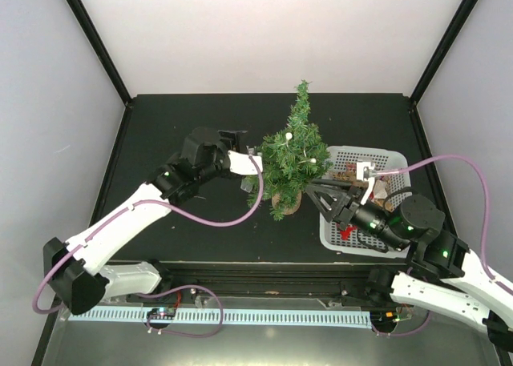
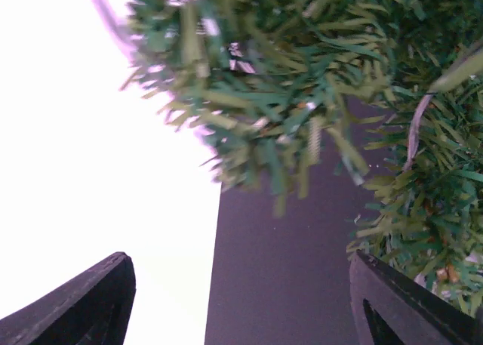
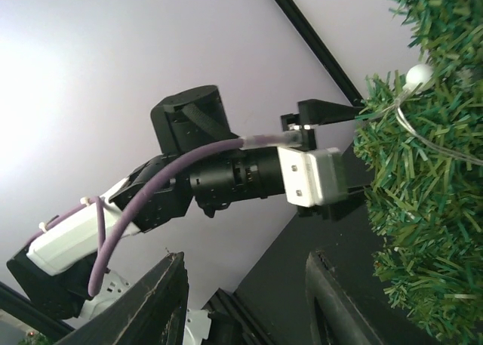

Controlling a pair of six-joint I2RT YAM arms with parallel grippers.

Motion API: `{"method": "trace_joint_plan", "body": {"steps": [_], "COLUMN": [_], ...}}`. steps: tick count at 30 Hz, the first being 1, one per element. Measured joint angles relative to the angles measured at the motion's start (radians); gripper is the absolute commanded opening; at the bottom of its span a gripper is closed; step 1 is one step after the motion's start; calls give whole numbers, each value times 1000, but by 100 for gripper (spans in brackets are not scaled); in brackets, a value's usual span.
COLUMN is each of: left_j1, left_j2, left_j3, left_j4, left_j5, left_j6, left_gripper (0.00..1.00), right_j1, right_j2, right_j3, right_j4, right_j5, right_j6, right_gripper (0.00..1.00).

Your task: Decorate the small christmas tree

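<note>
The small christmas tree [image 1: 293,154] stands upright on its tan base [image 1: 286,200] in the middle of the black table. Two white balls [image 1: 288,135] hang in its branches, and one white ball [image 3: 417,75] shows on a thin thread in the right wrist view. My left gripper [image 1: 256,170] is at the tree's left side, open, its tips against the branches [image 2: 302,111] with nothing between the fingers [image 2: 400,307]. My right gripper [image 1: 315,194] hovers high beside the tree on the right, open and empty, its fingers [image 3: 147,307] pointing at the left gripper [image 3: 358,155].
A white basket [image 1: 383,159] sits right of the tree, under my right arm, holding a red ornament [image 1: 346,232], brownish pieces [image 1: 347,175] and a white item [image 1: 367,172]. Light walls enclose the table on three sides.
</note>
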Motion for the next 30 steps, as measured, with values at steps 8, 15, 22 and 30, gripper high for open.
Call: {"method": "trace_joint_plan", "body": {"steps": [8,15,22,30], "left_j1": [34,165,349,395], "left_j2": [-96,-158,-231,-296], "left_j3": [8,96,229,173], "left_j4": [-68,-245,-458,-631], "left_j5": [-4,101,378,693], "left_j6": [-55,-167,-352,-553], "left_gripper": [96,99,99,99], "right_j1": [0,0,0,-1], "right_j2": [-57,-76,-17,196], "right_j3": [-6,-2,127,368], "right_j4": [-9,-71,-268,-606], "right_j5": [40,92,235,467], "right_j6": [-5,-12,-24,24], "right_gripper": [46,48,47,50]}}
